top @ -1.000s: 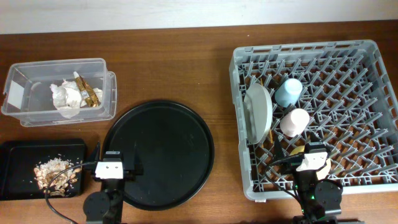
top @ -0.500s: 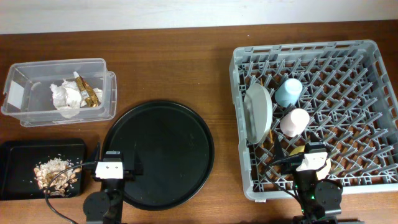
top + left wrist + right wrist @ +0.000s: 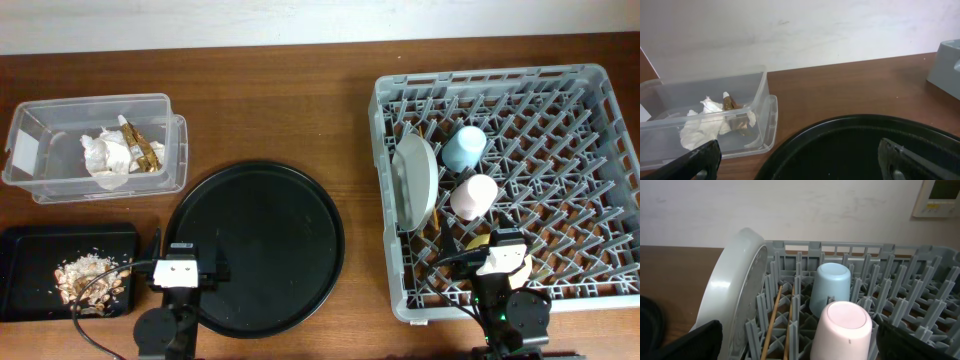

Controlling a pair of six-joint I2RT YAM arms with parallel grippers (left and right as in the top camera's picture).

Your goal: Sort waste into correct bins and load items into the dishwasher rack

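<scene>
Over the tabletop, the overhead view puts the dishwasher rack at the right. The plate stands on edge along its left side, with its long axis running from near to far. Just to its right sit the light-blue cup and, nearer, the pink cup. The yellow bowl is mostly hidden under the right gripper, so its tilt cannot be told. At far left the clear tub lies lengthwise left to right. Its white label shows no writing that can be read. Inside are the napkins and the wrapper, which slants from far-left to near-right. Below the tub, the shallow black tray holds the food scraps. The round black tray lies between the two sides, and the left gripper is at its near edge.

Left wrist view: the jaws stand wide apart over the round tray, holding nothing. The tub is ahead to the left.

Right wrist view: the jaws are spread wide and empty. Both cups stand mouth down. The chopsticks lie side by side between the pegs, pointing away from the camera, just right of the plate. A wall panel is blurred, perhaps a display.
</scene>
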